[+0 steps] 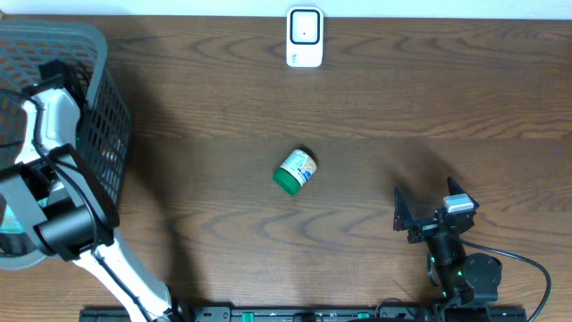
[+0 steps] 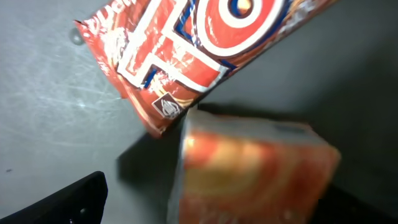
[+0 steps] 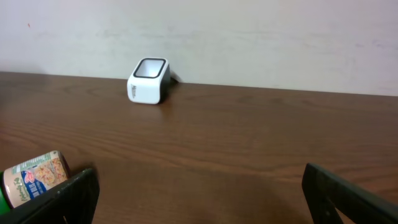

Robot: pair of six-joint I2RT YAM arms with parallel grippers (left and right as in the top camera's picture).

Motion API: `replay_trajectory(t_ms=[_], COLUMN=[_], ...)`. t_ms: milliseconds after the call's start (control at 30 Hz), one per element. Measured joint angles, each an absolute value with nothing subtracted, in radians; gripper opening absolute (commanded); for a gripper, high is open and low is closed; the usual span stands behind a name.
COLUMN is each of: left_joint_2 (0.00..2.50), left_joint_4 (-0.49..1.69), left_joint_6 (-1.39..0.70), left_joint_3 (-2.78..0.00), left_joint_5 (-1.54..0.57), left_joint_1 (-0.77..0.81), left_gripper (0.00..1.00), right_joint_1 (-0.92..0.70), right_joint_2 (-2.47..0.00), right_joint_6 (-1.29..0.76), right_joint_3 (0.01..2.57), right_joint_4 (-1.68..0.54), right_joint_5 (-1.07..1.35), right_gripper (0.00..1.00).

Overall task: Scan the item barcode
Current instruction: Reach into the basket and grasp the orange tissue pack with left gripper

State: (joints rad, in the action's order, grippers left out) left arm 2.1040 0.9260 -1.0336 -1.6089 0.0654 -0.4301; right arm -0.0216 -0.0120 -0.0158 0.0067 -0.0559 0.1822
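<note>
A small jar (image 1: 296,171) with a green lid and a pale label lies on its side mid-table; the right wrist view catches it at the lower left (image 3: 34,180). The white barcode scanner (image 1: 305,37) stands at the table's far edge (image 3: 149,81). My right gripper (image 1: 427,202) hovers well above the table at the near right, jaws open and empty (image 3: 202,199), well right of the jar. My left gripper (image 2: 211,205) is down inside the grey basket (image 1: 100,107), open, with a blurred orange box (image 2: 255,168) between its jaws and a gap beside the left finger (image 2: 81,199).
A red and white snack packet (image 2: 186,43) lies on the basket's grey floor just beyond the orange box. The basket fills the table's left end, with my left arm (image 1: 54,215) bent over it. Dark wood table (image 1: 429,107) runs between jar, scanner and right gripper.
</note>
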Motion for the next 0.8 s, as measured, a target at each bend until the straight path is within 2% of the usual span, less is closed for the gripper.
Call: replay_trajectory(t_ms=[167, 267, 333, 400, 600, 800], left_joint_2=[2.118, 2.119, 2.119, 2.119, 2.116, 2.024], left_joint_4=[0.919, 0.919, 0.915, 0.911, 0.919, 0.987], left_joint_6=[-1.044, -1.044, -1.045, -1.039, -0.988, -0.951], left_joint_3=[-1.609, -1.609, -1.609, -1.609, -1.609, -1.609], left_joint_5=[0.057, 0.054, 0.053, 0.052, 0.05, 0.034], left_joint_1=[-0.43, -0.43, -0.43, -0.431, -0.461, -0.583], left_gripper=[0.98, 0.84, 0.65, 0.53, 0.51, 0.5], right_joint_1=[-0.022, -0.022, -0.022, -0.022, -0.022, -0.022], right_joint_2=[-0.012, -0.012, -0.012, -0.012, -0.012, -0.012], right_joint_6=[-0.016, -0.016, -0.016, -0.016, -0.016, -0.015], right_joint_3=[0.007, 0.007, 0.007, 0.007, 0.007, 0.007], right_joint_4=[-0.056, -0.056, -0.056, -0.056, -0.056, -0.056], right_joint_5=[0.182, 0.182, 0.182, 0.182, 0.182, 0.182], right_gripper=[0.99, 0.99, 0.99, 0.99, 0.99, 0.99])
